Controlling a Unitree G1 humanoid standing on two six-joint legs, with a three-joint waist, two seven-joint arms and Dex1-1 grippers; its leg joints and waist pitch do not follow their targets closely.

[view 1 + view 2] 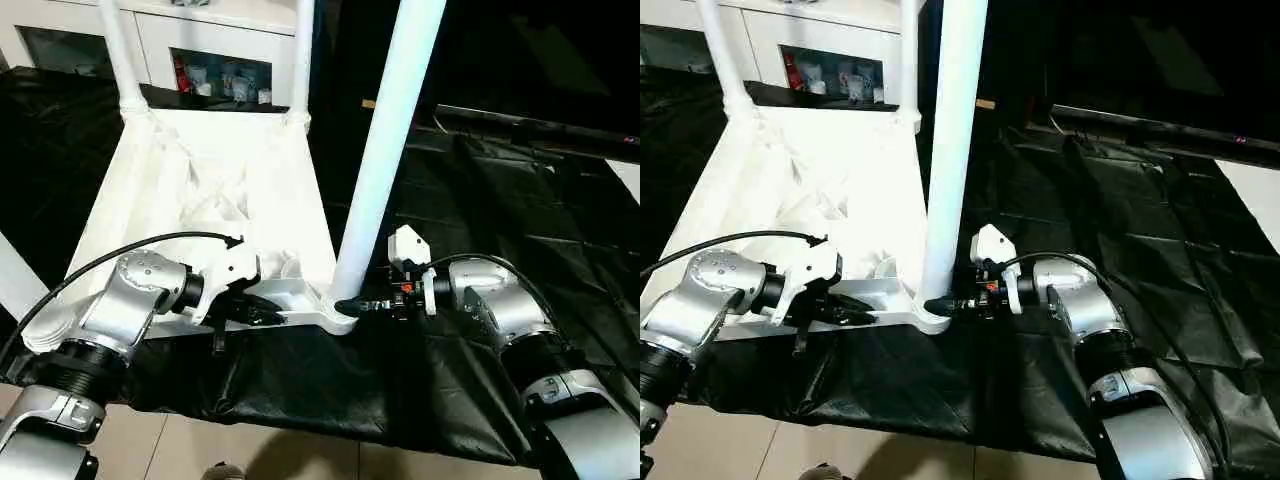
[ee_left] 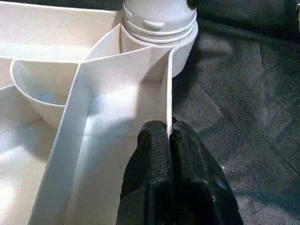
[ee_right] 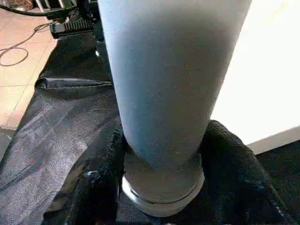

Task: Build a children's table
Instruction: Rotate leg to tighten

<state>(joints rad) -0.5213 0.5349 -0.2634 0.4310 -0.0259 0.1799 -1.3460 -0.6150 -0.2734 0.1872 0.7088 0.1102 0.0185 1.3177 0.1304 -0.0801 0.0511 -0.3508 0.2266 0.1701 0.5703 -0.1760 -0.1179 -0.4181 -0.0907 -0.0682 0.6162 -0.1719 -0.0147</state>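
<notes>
Four legs were seen standing in the sockets of the upturned table top. The nearest leg, at 5 o'clock, was clasped at its base by the right gripper. The near rim was pinched by the closed left gripper. Two more legs were counted at 12 o'clock. No socket remained empty.

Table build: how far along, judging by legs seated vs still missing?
Done: two far legs stand in the upturned top. In hand: the right gripper brackets the near-right leg at its socket; the left gripper pinches the top's edge wall. Left: the fourth corner cannot be judged.
</notes>
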